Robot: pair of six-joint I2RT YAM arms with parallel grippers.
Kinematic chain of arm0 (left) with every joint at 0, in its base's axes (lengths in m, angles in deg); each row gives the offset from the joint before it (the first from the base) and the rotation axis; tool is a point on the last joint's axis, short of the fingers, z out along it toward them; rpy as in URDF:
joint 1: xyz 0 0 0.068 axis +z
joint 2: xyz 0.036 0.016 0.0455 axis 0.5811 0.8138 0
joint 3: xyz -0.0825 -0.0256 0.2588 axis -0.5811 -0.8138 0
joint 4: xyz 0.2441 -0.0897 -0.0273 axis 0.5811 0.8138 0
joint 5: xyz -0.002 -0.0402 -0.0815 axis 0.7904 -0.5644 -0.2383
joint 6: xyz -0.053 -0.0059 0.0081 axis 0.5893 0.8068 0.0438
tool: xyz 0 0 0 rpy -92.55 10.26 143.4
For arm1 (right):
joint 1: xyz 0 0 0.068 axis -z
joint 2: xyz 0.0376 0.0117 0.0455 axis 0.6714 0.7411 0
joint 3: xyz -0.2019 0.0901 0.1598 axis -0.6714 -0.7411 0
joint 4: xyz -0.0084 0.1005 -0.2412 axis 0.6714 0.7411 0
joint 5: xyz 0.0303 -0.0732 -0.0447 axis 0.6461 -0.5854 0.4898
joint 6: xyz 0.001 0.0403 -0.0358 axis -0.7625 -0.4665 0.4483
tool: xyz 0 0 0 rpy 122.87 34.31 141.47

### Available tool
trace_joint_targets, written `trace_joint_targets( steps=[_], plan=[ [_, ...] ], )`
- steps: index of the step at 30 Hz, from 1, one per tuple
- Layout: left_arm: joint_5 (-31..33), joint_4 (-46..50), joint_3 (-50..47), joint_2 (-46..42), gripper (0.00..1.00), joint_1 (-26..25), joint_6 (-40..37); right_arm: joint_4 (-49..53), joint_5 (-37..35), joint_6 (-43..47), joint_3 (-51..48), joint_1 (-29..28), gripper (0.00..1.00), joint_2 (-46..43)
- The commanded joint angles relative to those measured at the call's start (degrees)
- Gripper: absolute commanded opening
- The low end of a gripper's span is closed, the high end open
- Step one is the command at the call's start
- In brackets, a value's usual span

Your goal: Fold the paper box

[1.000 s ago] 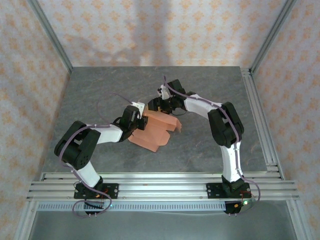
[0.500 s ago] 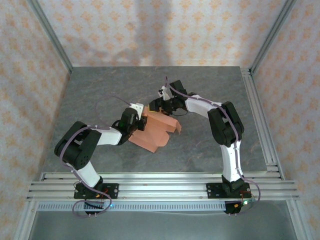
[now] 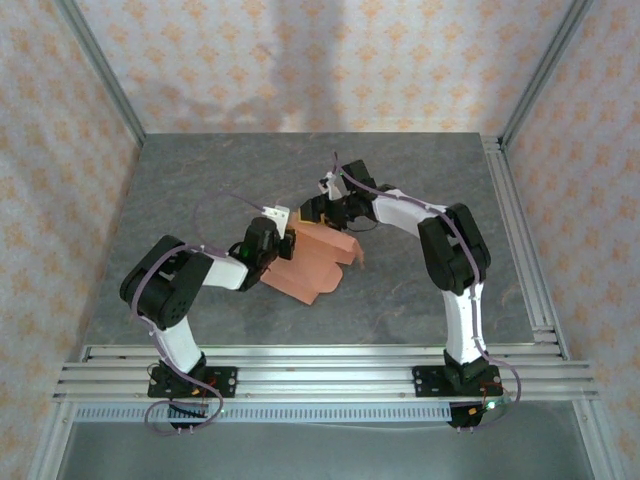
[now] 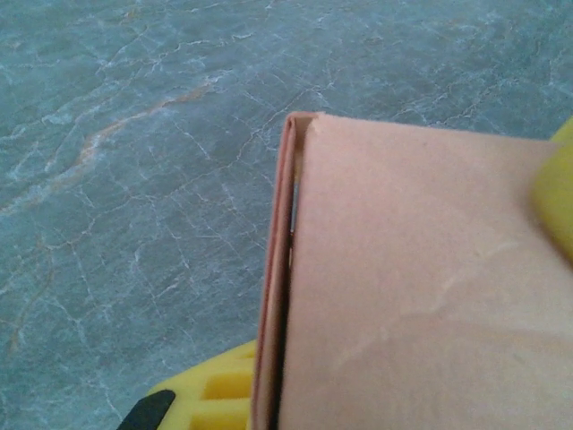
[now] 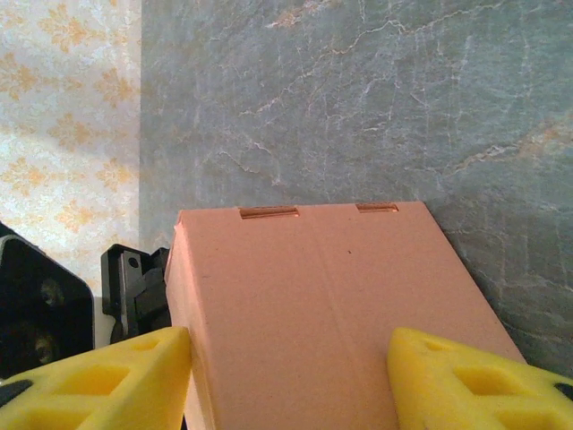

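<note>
The paper box [image 3: 318, 266] is a salmon-orange card, partly folded, lying mid-table between both arms. My left gripper [image 3: 284, 246] is at its left end, shut on a doubled edge of card [image 4: 279, 269]. One yellow finger [image 4: 208, 394] sits below that edge and the other finger [image 4: 557, 193] presses on the flat face. My right gripper [image 3: 326, 214] reaches in from the far side. In the right wrist view the paper box [image 5: 313, 296], with two slots along its far edge, lies in the gap of my right gripper [image 5: 288, 367]. Its fingers [image 5: 98, 381] straddle it without gripping.
The grey stone-patterned table [image 3: 200, 190] is walled by patterned panels at the back and sides. An aluminium rail [image 3: 320, 365] runs along the near edge by the arm bases. The left gripper's black body [image 5: 134, 287] sits just past the box's left side.
My left gripper has closed onto the box's left edge, and the left arm's elbow has shifted slightly right. The right gripper and the box have hardly moved.
</note>
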Motion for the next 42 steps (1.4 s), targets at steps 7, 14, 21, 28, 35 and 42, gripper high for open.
trace_joint_targets(
  steps=[7, 14, 21, 28, 35, 42],
  plan=[
    [-0.2, 1.9, -2.6, -5.1, 0.0, -0.1, -0.5, 1.4, -6.6, -0.4, -2.9, -0.4, 0.61, -4.5],
    [-4.5, 4.6, -1.6, -6.5, 0.0, 0.0, 0.4, -6.0, -6.8, -4.6, -5.8, 0.0, 0.62, -6.7],
    [-4.4, 6.5, 1.4, -6.2, 0.0, -0.1, 2.8, -7.8, -0.5, -3.3, -6.6, -2.9, 0.67, -6.5],
    [-1.9, 8.9, 3.9, -5.3, 0.0, -0.1, 4.4, -20.3, 2.6, -12.2, -10.6, -6.0, 0.64, -6.5],
    [-2.1, 9.7, 4.4, -5.4, 0.0, -0.1, 4.7, -21.7, 0.9, -12.7, -11.7, -5.4, 0.63, -8.1],
    [-2.2, 9.7, 3.2, -6.0, 0.0, -0.1, 5.3, -13.3, -9.4, -6.4, -12.0, -2.7, 0.7, -11.7]
  ],
)
